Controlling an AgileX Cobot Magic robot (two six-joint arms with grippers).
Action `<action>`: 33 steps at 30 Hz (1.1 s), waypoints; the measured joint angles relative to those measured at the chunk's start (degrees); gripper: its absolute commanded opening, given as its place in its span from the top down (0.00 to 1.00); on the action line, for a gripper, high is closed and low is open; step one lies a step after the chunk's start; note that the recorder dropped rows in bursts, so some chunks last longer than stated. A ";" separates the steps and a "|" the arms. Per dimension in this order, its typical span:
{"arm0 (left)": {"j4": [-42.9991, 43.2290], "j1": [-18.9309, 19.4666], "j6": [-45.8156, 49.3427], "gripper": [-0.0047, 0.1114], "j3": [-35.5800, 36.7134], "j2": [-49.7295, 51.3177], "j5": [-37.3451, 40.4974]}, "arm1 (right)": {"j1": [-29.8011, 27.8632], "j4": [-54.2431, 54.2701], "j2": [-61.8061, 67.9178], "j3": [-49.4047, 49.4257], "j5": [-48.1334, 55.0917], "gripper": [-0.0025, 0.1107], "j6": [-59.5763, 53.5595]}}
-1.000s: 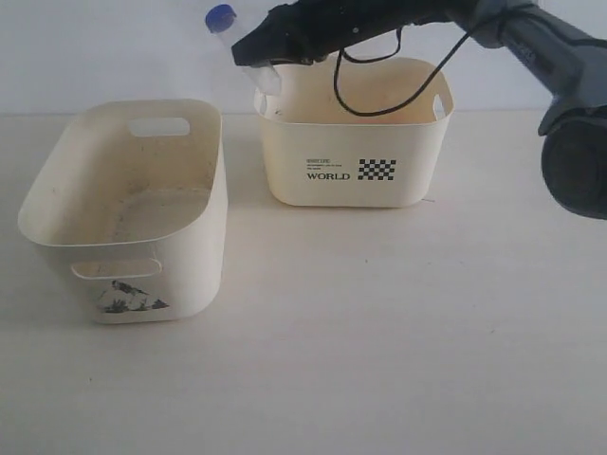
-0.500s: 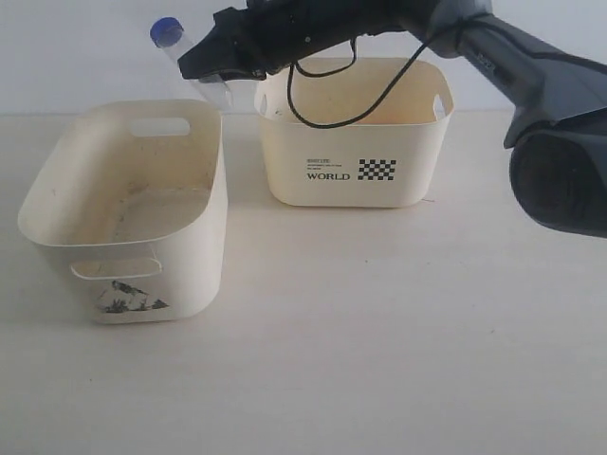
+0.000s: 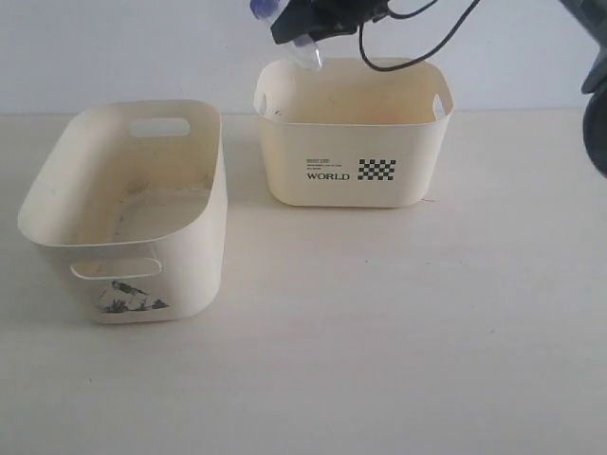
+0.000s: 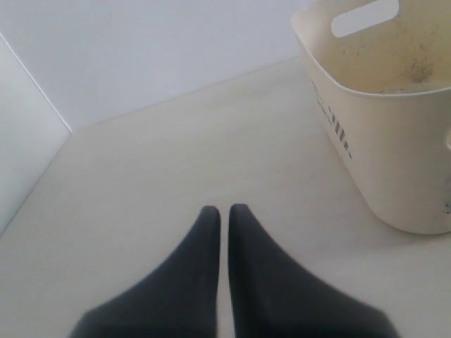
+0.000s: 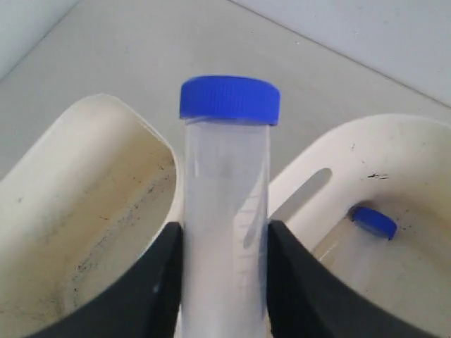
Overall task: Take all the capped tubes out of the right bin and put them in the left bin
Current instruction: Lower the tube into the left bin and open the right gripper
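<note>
My right gripper is high at the back, above the back left corner of the right bin, and is shut on a clear capped tube with a blue cap. In the right wrist view this tube stands upright between the black fingers, with the left bin and the right bin below it. A second blue-capped tube lies inside the right bin. The left bin shows no tube inside. My left gripper is shut and holds nothing, low over the table beside the left bin.
Both bins stand on a pale table, the left bin nearer the front. A black cable hangs from the right arm over the right bin. A light wall runs along the back.
The right gripper with the blue-capped tube first swung left over the back of the left bin, then moved back right and upward above the right bin's corner.
</note>
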 measured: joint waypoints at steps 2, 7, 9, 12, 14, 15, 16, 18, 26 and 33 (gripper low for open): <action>0.00 0.00 0.00 0.92 0.00 0.00 0.00 | 0.15 -0.69 -2.40 2.27 -0.09 0.98 1.54; 0.00 0.00 0.00 0.92 0.00 0.00 0.00 | 1.31 -3.75 -10.62 17.51 -0.20 0.98 0.68; 0.00 0.00 0.00 0.92 0.00 0.00 0.00 | 1.31 -4.54 -14.49 25.09 -0.10 0.98 -0.40; 0.00 0.00 0.00 0.92 0.00 0.00 0.00 | 2.40 -5.55 -21.59 36.68 -0.10 0.98 -1.14; 0.00 0.00 0.00 0.92 0.00 0.00 0.00 | 5.33 -6.07 -26.92 43.49 -0.64 0.98 -1.96; 0.00 0.00 0.00 0.92 0.00 0.00 0.00 | 7.66 -6.32 -29.29 46.10 -1.71 0.98 -2.15; 0.00 0.00 0.00 0.92 0.00 0.00 0.00 | 10.42 -6.77 -31.21 48.08 -3.81 0.98 -2.63; 0.00 0.00 0.00 0.92 0.00 0.00 0.00 | 16.30 -8.68 -33.42 50.12 -9.81 0.98 -3.21; 0.00 0.00 0.00 0.92 0.00 0.00 0.00 | 28.52 -15.84 -25.82 51.02 -38.05 0.88 -4.12; 0.00 0.00 0.00 0.92 0.00 0.00 0.00 | 28.52 -13.25 -23.57 51.02 -41.53 0.51 -1.92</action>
